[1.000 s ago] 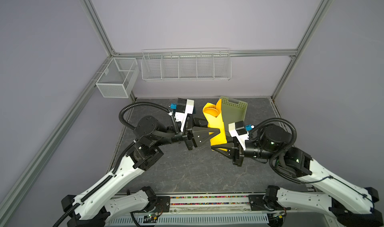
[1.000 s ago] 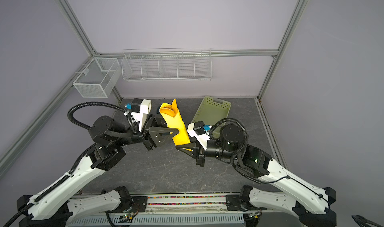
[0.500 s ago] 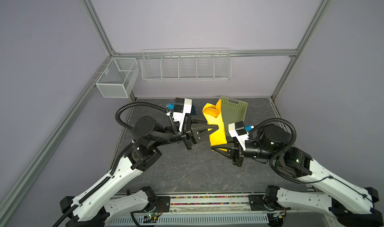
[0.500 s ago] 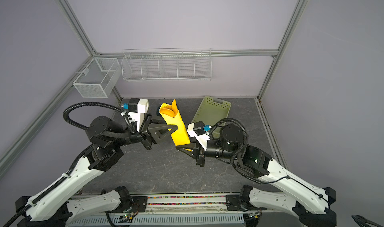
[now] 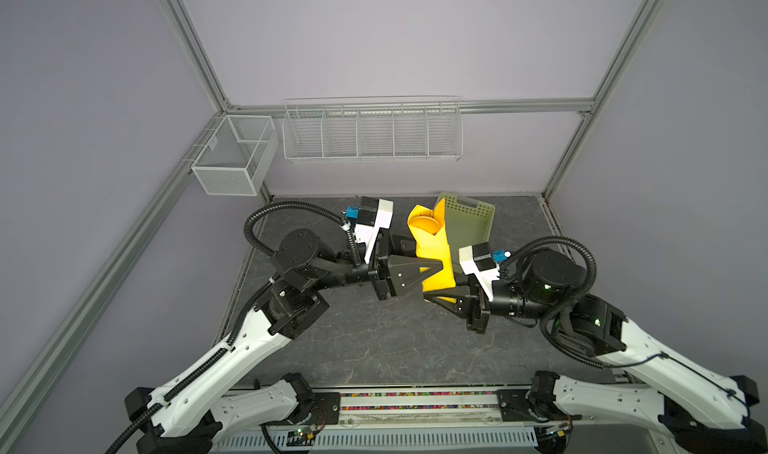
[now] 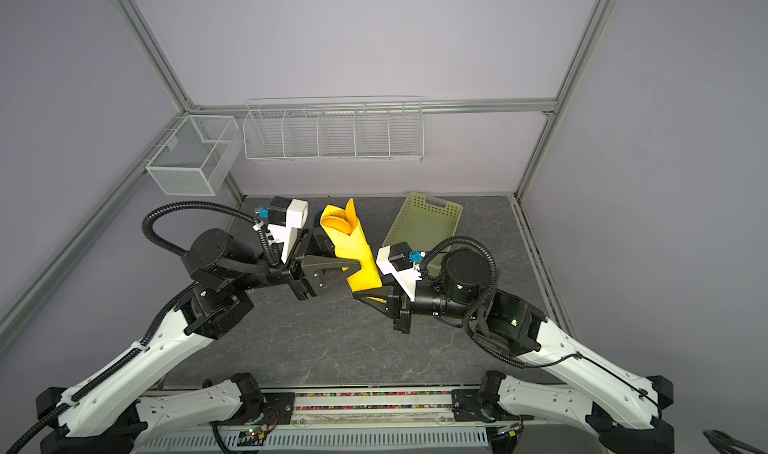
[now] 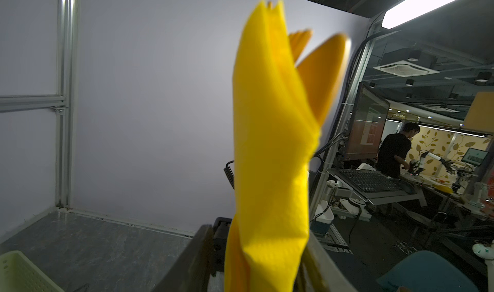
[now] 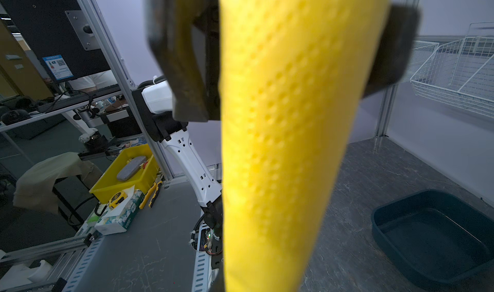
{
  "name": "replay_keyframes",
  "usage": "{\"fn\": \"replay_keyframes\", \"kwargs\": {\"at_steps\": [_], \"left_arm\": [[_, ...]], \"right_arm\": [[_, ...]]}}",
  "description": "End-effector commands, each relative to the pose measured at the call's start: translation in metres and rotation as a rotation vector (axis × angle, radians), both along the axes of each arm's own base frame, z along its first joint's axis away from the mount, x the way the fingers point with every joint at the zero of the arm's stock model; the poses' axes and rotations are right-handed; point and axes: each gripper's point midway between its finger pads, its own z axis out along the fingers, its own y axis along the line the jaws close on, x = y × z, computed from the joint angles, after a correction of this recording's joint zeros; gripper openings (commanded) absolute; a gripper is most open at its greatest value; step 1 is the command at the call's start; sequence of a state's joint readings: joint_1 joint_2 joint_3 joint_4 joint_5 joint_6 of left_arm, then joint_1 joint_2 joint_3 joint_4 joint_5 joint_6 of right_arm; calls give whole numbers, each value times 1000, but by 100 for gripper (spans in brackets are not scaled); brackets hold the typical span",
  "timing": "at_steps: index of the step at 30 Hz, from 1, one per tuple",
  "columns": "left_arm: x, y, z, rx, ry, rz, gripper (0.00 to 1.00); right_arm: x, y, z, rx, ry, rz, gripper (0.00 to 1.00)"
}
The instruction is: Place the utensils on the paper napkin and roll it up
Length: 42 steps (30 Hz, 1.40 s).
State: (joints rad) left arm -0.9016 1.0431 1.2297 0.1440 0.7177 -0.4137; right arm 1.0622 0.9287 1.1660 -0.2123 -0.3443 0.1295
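Over the grey table (image 5: 374, 339), a bright yellow paper napkin (image 5: 436, 277) wraps slim orange plastic utensils (image 5: 426, 224).
Rolling looks done: right gripper (image 5: 434, 299) pinches its bottom, left gripper (image 5: 430, 254) sits around its middle, grip unclear. Next, set it down softly.

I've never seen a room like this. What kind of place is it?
Most likely a robotics lab. Two robot arms work inside a metal-framed booth, and the left wrist view shows a monitor, a keyboard and a person at work beyond.
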Motion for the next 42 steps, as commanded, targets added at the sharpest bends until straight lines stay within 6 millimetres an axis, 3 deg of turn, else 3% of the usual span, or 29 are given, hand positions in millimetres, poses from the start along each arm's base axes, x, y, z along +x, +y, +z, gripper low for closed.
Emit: {"fn": "replay_keyframes", "kwargs": {"at_steps": [1,7,17,28,35,42], "left_arm": [[-4,-9,-17,42,7,-71,51],[-10,-15,-27,56,9,-151,48],[-9,-13,-27,54,-8,-123,23],[-7,-9,-22,46,-17,-90,7],[0,-9,-26,74,-18,-33,4],[2,-11,-29,93,-15,-29,4]], "right_arm": [[-7,-6,27,76,-64,13,7],[-5,-5,27,74,-64,3,7],[-1,-8,22,64,-60,-26,7],[0,-15,18,58,-53,-56,7],[2,-25,18,48,-34,-92,41],[3,-38,19,43,-25,-139,39]]}}
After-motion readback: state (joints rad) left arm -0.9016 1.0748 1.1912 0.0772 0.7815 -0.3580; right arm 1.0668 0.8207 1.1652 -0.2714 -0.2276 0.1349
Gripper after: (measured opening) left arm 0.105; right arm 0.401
